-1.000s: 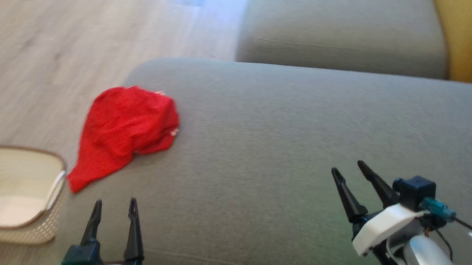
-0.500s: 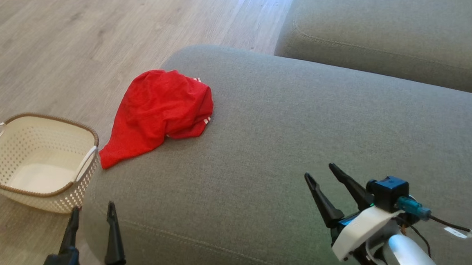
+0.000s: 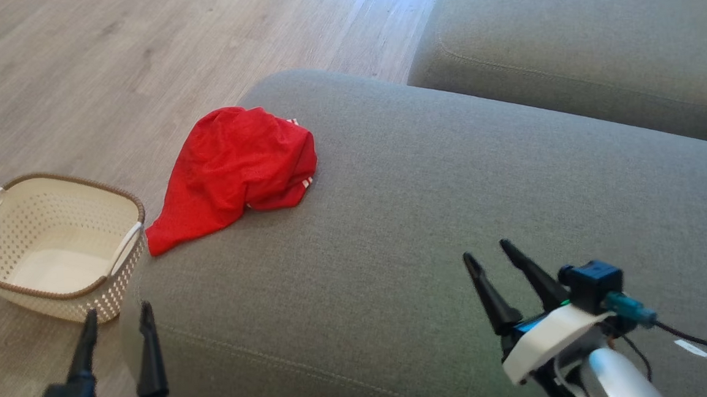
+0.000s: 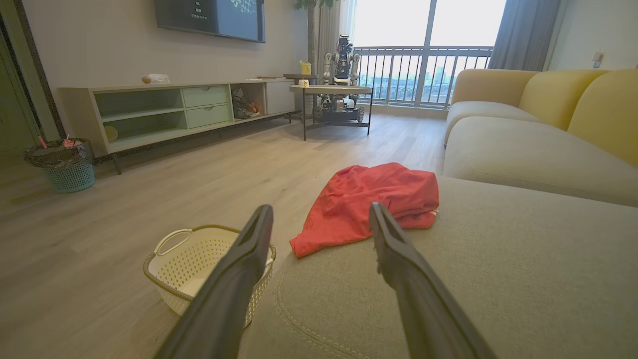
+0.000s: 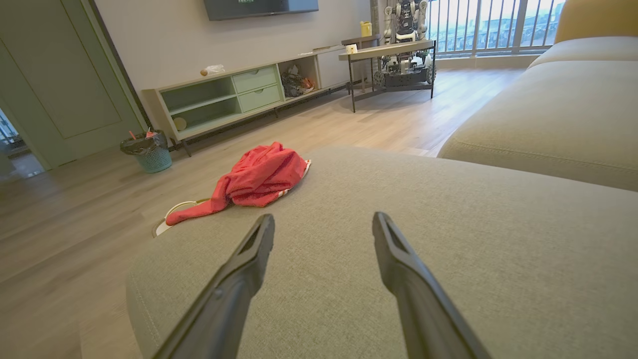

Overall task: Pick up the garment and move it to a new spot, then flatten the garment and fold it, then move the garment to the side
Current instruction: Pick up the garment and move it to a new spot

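A crumpled red garment [image 3: 235, 166] lies on the far left corner of the grey sofa cushion [image 3: 429, 230], one end drooping over the edge toward the basket. In the left wrist view the red garment [image 4: 371, 202] sits ahead between the fingers, well beyond their tips. From the right wrist the red garment [image 5: 256, 182] lies far ahead to the left. My left gripper [image 3: 118, 312] is open at the lower left, over the cushion's near left edge, holding nothing. My right gripper [image 3: 488, 250] is open above the cushion at the lower right, also holding nothing.
A cream perforated basket [image 3: 55, 241] with white handles stands on the wooden floor [image 3: 76, 74] beside the cushion's left edge. A second grey cushion [image 3: 577, 43] lies behind. A TV cabinet [image 4: 169, 107], a bin [image 4: 62, 164] and a small table [image 4: 334, 97] stand across the room.
The head camera has swung left, so the picture shifted right and the basket came fully into view. The garment lies as before. Both grippers stay open.
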You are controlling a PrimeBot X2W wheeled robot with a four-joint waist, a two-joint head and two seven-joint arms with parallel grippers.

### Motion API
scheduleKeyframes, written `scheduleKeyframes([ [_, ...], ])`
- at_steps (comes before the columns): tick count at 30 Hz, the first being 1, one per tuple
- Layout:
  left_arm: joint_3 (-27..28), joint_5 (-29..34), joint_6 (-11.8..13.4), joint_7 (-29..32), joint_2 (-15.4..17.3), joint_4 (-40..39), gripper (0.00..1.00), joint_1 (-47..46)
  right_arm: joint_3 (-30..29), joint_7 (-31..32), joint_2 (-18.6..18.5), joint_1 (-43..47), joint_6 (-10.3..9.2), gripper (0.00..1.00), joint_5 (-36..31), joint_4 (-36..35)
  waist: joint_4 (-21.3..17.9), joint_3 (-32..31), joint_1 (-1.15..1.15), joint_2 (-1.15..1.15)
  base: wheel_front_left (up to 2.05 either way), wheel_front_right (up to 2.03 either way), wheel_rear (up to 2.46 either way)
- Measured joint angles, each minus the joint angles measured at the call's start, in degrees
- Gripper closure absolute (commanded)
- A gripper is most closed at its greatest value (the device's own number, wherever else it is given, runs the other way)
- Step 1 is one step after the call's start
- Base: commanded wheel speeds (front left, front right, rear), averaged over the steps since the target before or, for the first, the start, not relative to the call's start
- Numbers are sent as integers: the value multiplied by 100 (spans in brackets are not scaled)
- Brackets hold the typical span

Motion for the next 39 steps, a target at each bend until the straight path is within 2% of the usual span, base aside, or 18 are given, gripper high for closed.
scheduleKeyframes([
  [4, 108, -122, -303, 0, 258, 31, 0, -199, -223, 0, -2, 70, 0, 0, -9, -154, -38, 3, 0, 0, 0, 0, 0],
  [7, 291, -470, -523, 11, 469, 250, 0, -561, -272, 0, -1, 98, 0, 0, -216, -339, -74, 137, 0, 0, 0, 0, 0],
  [10, 383, -869, -699, 305, 737, 488, 0, -1032, -365, 0, 7, 2, 0, 0, -735, -588, -192, 375, 0, 0, 0, 0, 0],
  [16, 443, -1869, -803, 1246, 1217, 949, 0, -2280, -798, 223, -3, -568, 0, 0, -1226, -1368, -558, 1040, 2, 0, 0, 0, 0],
  [21, 64, -2115, -809, 1806, 1705, 1558, 0, -3273, -916, 613, -20, -849, 0, 0, -1506, -2164, -841, 1605, 2, 0, 0, 0, 0],
  [25, -422, -2444, -810, 2258, 1871, 2104, 0, -4039, -851, 887, -22, -1038, 0, 0, -1645, -2673, -1065, 2049, 2, 0, 0, 0, 0],
  [32, -1133, -2894, -846, 2579, 2083, 3176, 0, -5222, -636, 1135, -40, -1164, 0, 0, -1753, -3218, -1465, 2665, 2, 0, 0, 0, 0],
  [39, -1604, -3227, -850, 2657, 2115, 4401, 0, -5804, -567, 1202, -46, -1164, 0, 0, -1759, -3423, -1833, 3011, 1, 0, 0, 0, 0],
])
